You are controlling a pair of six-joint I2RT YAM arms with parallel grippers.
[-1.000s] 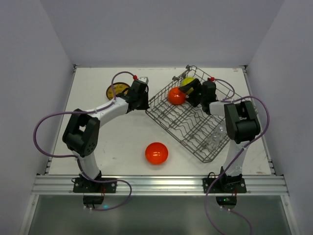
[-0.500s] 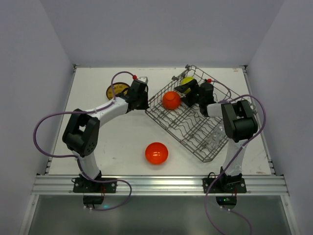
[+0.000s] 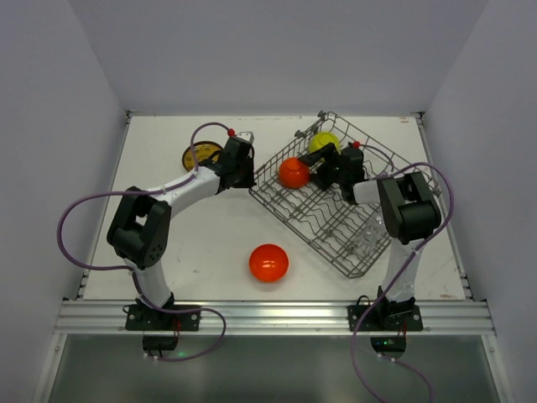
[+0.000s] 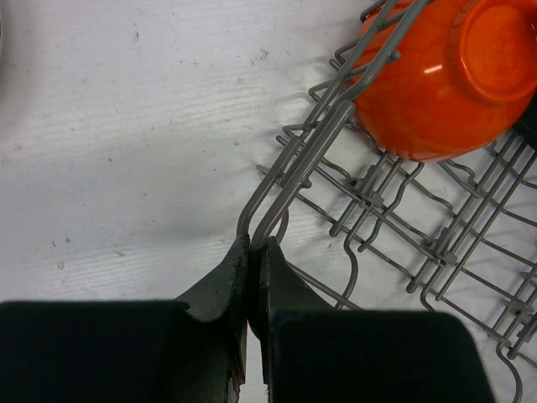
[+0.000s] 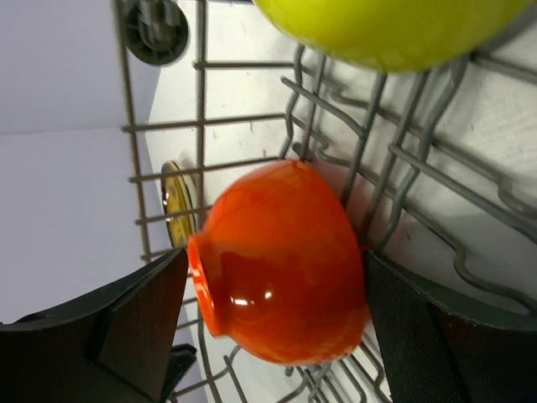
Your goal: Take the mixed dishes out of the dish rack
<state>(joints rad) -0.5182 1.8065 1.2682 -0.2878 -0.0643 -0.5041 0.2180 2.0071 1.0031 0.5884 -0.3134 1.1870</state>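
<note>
Your right gripper (image 5: 277, 262) has its jaws apart, one finger on either side of the orange bowl (image 3: 293, 172). I cannot tell whether the pads touch the glaze yet. Close slowly and squarely across the widest part of the body. That glossy, rounded surface will probably slip under a light or off-centre pinch.

The bowl lies tipped on its side among the wavy dividers of the dish rack (image 3: 327, 217), near the rack's left rim, with its foot ring showing. Lift it straight up off the wires before you swing outward.

Your left gripper (image 4: 254, 250) is clamped on the rack's left corner rim wire. Hold firm there so the rack doesn't drag.

Mind the yellow-green bowl (image 3: 324, 142), just beyond the orange one toward the rack's far corner. A second orange bowl (image 3: 268, 262) lies outside the rack, off its near-left side.
</note>
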